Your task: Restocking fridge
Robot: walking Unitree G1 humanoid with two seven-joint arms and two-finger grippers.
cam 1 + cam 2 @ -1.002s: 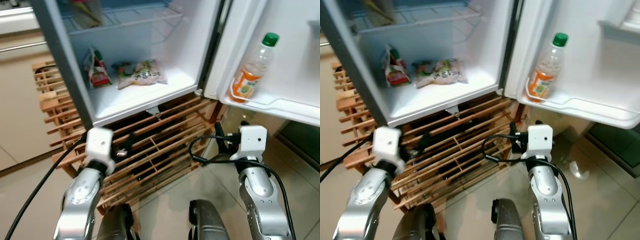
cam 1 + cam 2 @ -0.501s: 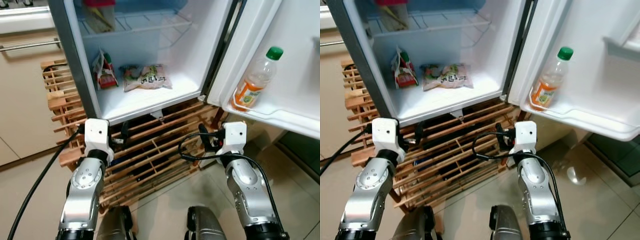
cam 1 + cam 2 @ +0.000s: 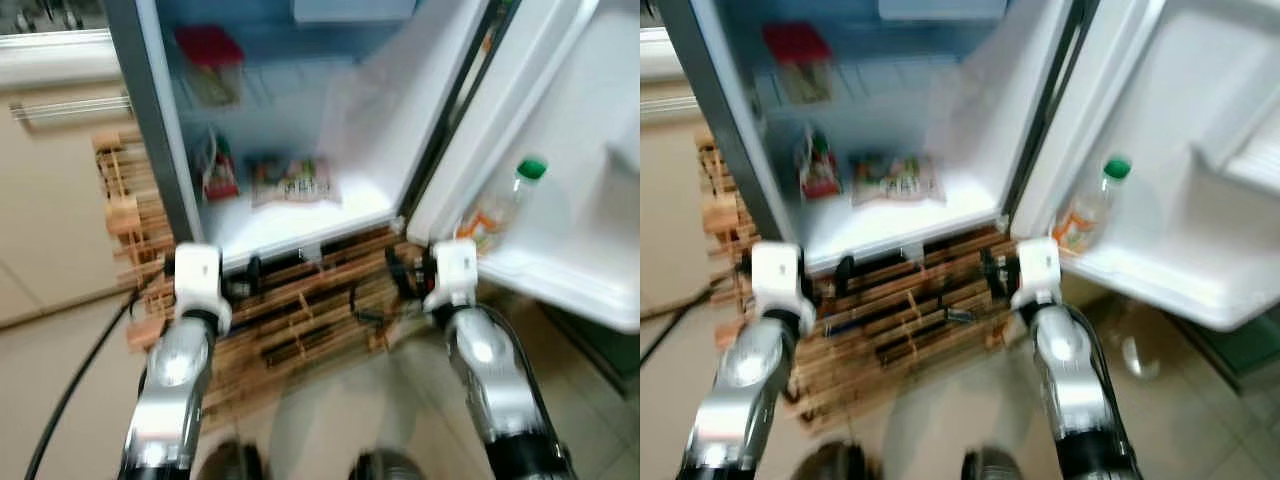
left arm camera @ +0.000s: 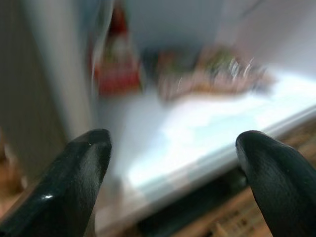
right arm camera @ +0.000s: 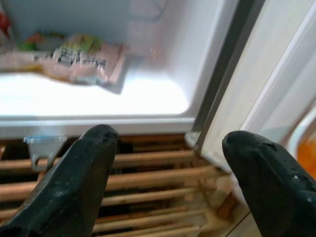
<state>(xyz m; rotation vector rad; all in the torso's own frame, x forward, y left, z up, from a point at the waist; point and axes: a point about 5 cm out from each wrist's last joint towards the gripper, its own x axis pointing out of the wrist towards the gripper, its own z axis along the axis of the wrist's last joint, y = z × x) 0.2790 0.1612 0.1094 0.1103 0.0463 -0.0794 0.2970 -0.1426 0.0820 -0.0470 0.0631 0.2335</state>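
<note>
Our left hand [image 4: 168, 163] and right hand [image 5: 168, 163] hang open and empty before the open fridge [image 3: 370, 130], where a soft, crinkly food packet [image 3: 292, 182] lies on the bottom shelf, probably light, best pinched at an edge.

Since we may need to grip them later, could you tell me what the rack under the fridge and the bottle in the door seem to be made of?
Rack: looks like unfinished light wood, in slatted bars. Bottle: likely clear plastic, green cap; blur leaves it uncertain.
</note>
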